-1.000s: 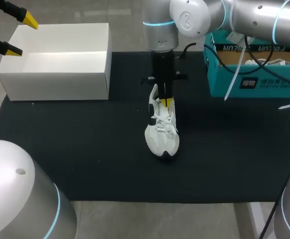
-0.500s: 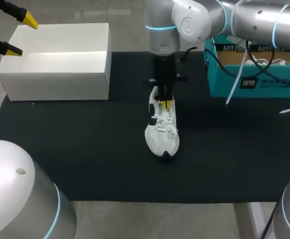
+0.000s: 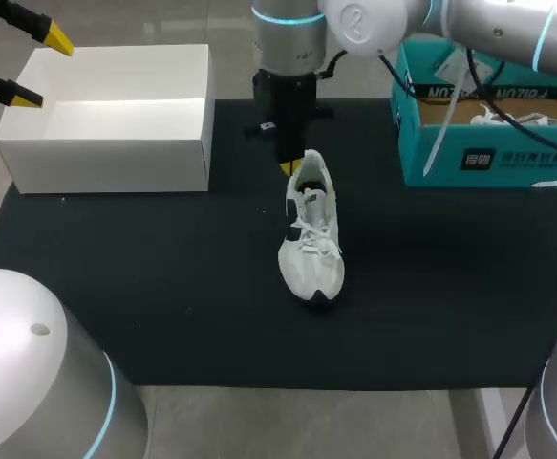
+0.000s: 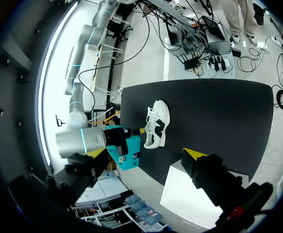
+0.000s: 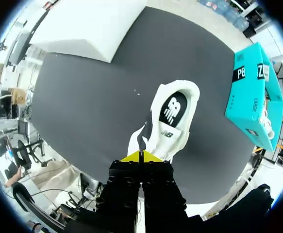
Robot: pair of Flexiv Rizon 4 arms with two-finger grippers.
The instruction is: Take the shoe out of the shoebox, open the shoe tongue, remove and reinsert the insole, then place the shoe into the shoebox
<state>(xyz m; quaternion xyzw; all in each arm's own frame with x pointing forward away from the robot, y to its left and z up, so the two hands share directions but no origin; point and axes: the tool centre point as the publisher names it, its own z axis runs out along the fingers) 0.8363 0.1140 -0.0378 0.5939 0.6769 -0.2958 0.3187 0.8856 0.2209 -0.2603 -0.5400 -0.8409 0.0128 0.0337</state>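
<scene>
A white sneaker (image 3: 309, 234) lies on the black mat, toe toward the front edge. In the right wrist view its opening faces up, showing the dark insole (image 5: 173, 110) with a white logo. My right gripper (image 3: 289, 166) is shut with nothing in it. It hangs above the shoe's heel end, its yellow tips (image 5: 140, 156) pressed together. My left gripper (image 3: 35, 69) stands open over the left end of the open white box (image 3: 116, 153), which holds nothing. From the left wrist view, the sneaker (image 4: 156, 124) is far ahead of that gripper (image 4: 146, 153).
A teal shoebox (image 3: 488, 158) stands at the back right of the mat (image 3: 163, 287), with another white shoe inside. My right arm reaches across in front of it. The white box (image 4: 190, 196) sits at the mat's back left corner.
My right gripper has lifted out of the shoe's opening and moved back and to the left, still shut. The sneaker and my left arm have stayed put.
</scene>
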